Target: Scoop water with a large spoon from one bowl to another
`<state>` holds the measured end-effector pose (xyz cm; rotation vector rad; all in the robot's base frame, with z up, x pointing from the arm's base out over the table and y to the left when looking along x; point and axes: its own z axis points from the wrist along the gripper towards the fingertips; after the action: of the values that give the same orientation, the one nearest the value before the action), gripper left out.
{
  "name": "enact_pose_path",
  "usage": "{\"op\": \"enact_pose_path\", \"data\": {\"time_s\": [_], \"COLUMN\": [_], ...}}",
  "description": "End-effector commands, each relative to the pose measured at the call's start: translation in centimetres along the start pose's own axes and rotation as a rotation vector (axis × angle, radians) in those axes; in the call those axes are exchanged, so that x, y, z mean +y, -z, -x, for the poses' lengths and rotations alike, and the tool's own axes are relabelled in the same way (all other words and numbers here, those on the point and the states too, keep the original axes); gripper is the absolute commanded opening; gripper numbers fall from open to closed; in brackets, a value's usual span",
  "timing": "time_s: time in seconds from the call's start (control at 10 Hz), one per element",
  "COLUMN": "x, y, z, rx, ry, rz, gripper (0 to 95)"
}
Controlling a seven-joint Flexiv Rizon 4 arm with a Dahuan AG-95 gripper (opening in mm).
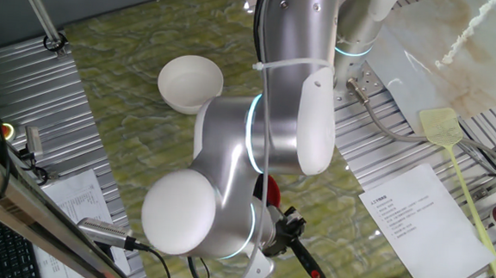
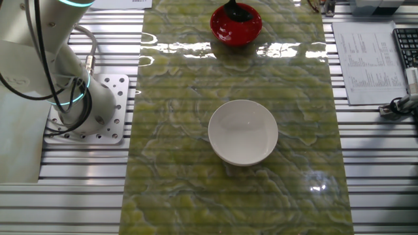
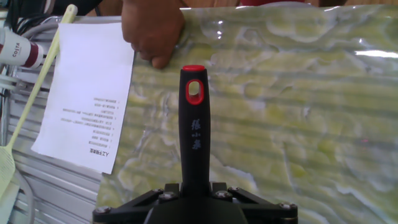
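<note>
My gripper (image 3: 194, 188) is shut on the large spoon, a black ladle whose handle (image 3: 194, 130) points away from the hand camera and ends in a red tip (image 3: 193, 68). In the other fixed view the ladle's scoop (image 2: 238, 12) sits inside the red bowl (image 2: 236, 26) at the far end of the green mat. The white bowl (image 2: 243, 132) stands alone at the mat's middle, apart from the gripper. In one fixed view the arm hides most of the red bowl (image 1: 271, 190); the gripper (image 1: 284, 227), the handle (image 1: 308, 262) and the white bowl (image 1: 189, 82) show. Water in either bowl is too faint to tell.
A person's hand (image 3: 152, 28) rests on the mat's edge beyond the handle tip, beside a printed sheet (image 3: 87, 93). A yellow fly swatter (image 1: 443, 125) and a bottle (image 3: 18, 48) lie on the slatted table. The robot base (image 2: 91, 108) stands left of the mat.
</note>
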<state>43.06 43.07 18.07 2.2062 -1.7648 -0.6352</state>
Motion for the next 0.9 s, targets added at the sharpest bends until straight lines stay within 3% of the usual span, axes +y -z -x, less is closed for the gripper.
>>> {"op": "enact_pose_path", "data": {"time_s": [0.1,0.2,0.5,0.9], "x": [0.07,0.07,0.27,0.41], "y": [-0.06,-0.06,-0.46,-0.39], "z": [0.06,0.06,0.75,0.94], "rx": [-0.009,-0.013,0.027,0.031], "ry": [-0.005,0.017,0.011,0.04], "rz": [-0.028,-0.027,-0.015,0.009], "gripper": [0.0,0.0,0.0,0.0]}}
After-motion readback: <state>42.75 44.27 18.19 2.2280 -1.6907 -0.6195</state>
